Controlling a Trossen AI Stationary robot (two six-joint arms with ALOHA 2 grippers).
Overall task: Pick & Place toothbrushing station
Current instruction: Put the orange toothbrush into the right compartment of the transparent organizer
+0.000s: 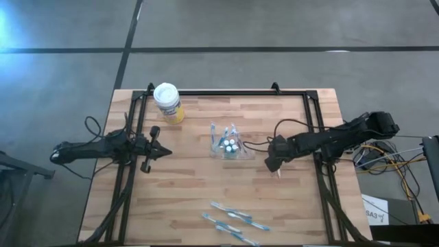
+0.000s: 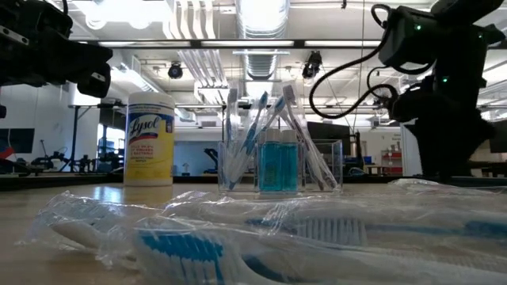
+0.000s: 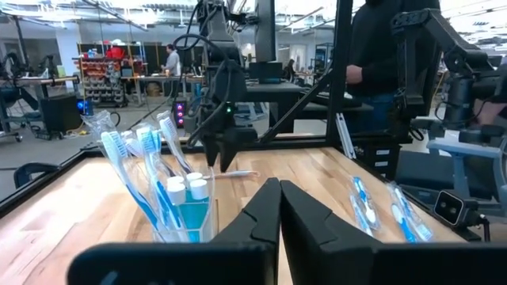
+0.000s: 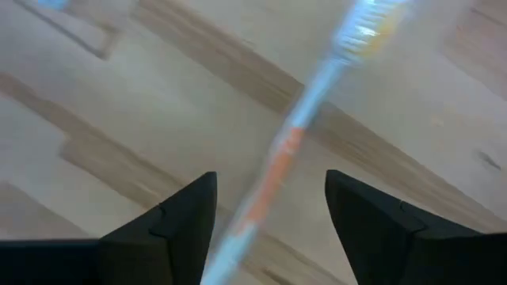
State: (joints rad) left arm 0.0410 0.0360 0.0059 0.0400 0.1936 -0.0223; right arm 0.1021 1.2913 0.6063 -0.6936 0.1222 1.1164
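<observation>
A clear holder (image 1: 226, 145) near the table's middle holds blue-and-white toothbrushes (image 3: 127, 170) and small white-capped tubes (image 3: 186, 188). One orange-and-white toothbrush (image 4: 293, 142) lies flat on the wood right of the holder. My right gripper (image 4: 269, 178) points down over it, open, with a finger standing on either side of its handle. It also shows in the high view (image 1: 274, 167). Several wrapped blue toothbrushes (image 1: 233, 218) lie near the front edge. My left gripper (image 1: 163, 152) waits at the left, level and shut, with nothing in it.
A yellow white-lidded canister (image 1: 168, 103) stands at the far left of the table. A black frame (image 1: 226, 92) runs along the table's far edge and down both sides. A person (image 3: 380, 55) stands beyond the table. Bare wood lies between the holder and the wrapped brushes.
</observation>
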